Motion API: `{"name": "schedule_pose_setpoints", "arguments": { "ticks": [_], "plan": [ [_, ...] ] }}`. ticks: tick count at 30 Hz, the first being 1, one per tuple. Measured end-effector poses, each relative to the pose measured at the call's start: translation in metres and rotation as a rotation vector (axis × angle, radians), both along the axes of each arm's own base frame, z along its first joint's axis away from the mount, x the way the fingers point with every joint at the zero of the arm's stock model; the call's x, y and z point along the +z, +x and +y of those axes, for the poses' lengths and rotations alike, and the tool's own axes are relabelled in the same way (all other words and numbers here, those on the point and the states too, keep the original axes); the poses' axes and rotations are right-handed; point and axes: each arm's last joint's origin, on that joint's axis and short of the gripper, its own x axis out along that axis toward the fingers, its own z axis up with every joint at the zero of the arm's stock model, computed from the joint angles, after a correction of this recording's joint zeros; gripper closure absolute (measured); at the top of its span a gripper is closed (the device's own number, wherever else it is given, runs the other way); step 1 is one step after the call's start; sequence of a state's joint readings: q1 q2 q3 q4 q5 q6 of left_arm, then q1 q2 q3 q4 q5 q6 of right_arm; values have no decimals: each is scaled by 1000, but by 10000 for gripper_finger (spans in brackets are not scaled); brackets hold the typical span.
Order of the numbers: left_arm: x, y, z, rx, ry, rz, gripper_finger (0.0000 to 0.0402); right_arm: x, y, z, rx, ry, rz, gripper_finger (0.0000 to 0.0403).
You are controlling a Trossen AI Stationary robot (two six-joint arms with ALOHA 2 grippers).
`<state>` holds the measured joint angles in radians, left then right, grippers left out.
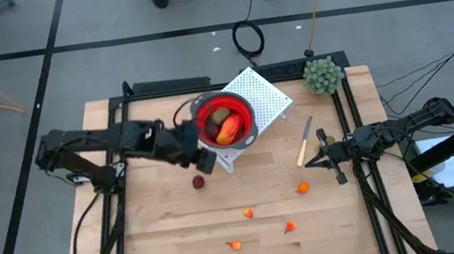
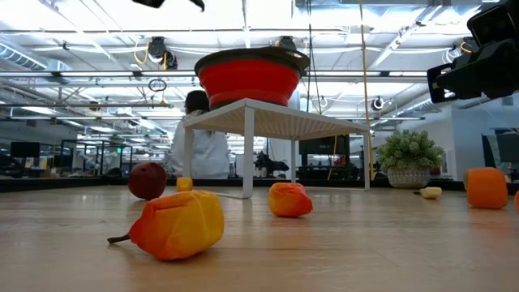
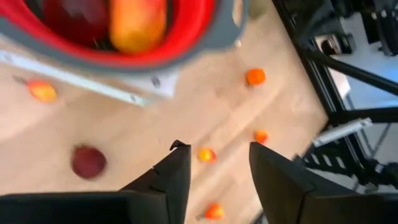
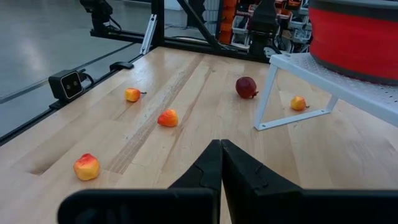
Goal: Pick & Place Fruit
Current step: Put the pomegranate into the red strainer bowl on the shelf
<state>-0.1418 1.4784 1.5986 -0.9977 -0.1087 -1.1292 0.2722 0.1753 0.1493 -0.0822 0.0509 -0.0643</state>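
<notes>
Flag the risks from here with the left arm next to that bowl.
1. Left gripper hangs empty beside the red bowl, which sits raised on a white rack; a sideways swing could bump it.
2. The dark red ball is round and may roll when pinched.
3. Small orange fruits lie scattered, so they are easy to mis-grasp.

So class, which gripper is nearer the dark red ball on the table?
Left. The left gripper hangs beside the bowl, high above the dark red ball. The right gripper waits far across the table, near the knife.
</notes>
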Motion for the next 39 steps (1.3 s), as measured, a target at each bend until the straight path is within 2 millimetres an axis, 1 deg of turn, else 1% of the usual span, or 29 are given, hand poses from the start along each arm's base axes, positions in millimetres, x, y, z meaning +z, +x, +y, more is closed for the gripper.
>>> {"name": "schedule_pose_setpoints", "arguments": {
  "ticks": [6, 10, 15, 23, 28, 32, 36, 39],
  "plan": [
    [0, -6, -32, 32, -13, -9, 274, 0, 0, 0, 0, 0, 0, 403],
    [-7, -7, -50, 50, -17, 20, 290, 0, 0, 0, 0, 0, 0, 403],
    [-24, -4, -68, 73, -33, 111, 307, 0, 0, 0, 0, 0, -1, 403],
    [-57, 9, -91, 159, -82, 253, 309, 0, 0, 0, 1, 1, -2, 403],
    [-76, 18, -98, 193, -81, 325, 309, 0, 0, 0, 1, 1, -1, 403],
    [-90, 22, -98, 238, -66, 400, 309, 0, 0, 0, 1, 0, -1, 403],
    [-101, 20, -92, 327, -33, 503, 309, 0, 0, 0, 1, 0, -1, 403],
    [-104, 16, -86, 373, -8, 561, 309, 0, 0, 0, 1, 0, 0, 403]
  ]
}}
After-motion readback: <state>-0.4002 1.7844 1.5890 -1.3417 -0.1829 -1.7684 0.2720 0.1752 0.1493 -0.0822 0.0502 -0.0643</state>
